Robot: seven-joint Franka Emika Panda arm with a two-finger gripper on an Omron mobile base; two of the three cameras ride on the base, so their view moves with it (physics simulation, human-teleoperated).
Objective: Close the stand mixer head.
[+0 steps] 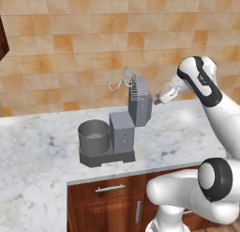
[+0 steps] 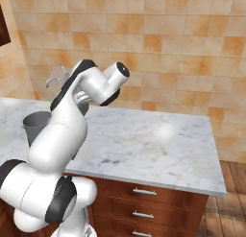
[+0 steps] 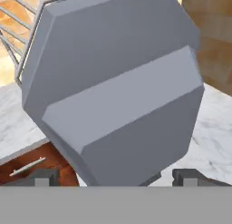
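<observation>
A: Where's the stand mixer head (image 1: 139, 102)?
B: Tipped up over the column, long axis near vertical. My gripper (image 3: 116, 177) sits just behind it, fingers spread, holding nothing. I'd push fwd and down.

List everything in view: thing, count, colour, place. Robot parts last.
stand mixer head: one, slate-grey, tilted up and back over its column, wire whisk at the top.
mixer column and base: one, grey, on the counter.
bowl: one, grey metal, on the mixer base, left of the column.
counter: one, white marble, along the tiled wall.
drawers: brown wood, metal handles, under the counter.
gripper: one, dark fingertips apart, right behind the head.
</observation>
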